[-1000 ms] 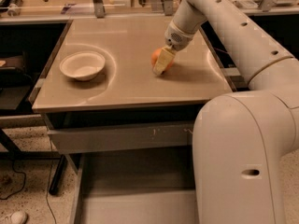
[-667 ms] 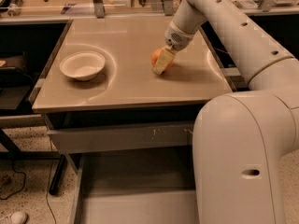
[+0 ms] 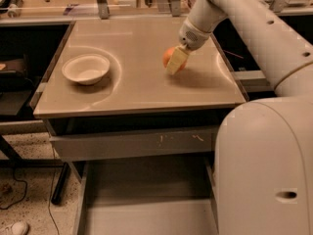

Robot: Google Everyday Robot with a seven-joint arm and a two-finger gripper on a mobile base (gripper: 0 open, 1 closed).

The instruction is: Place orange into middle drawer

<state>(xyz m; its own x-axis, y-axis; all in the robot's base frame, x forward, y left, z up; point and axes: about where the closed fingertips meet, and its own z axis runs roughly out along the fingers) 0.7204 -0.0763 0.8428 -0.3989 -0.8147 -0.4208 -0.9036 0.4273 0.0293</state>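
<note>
Claw (image 3: 173, 65) at the orange (image 3: 167, 56), which sits on the table (image 3: 137, 89) right of the white bowl (image 3: 86, 68); the claw has just closed on the fruit. A good grasp centres the round fruit before lifting, since it rolls easily. The middle drawer (image 3: 146, 209) stands open below the table's front edge, well apart from the orange.

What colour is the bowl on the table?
Plain white, in the camera view: the bowl stands apart from the gripper, which is at the orange.
</note>
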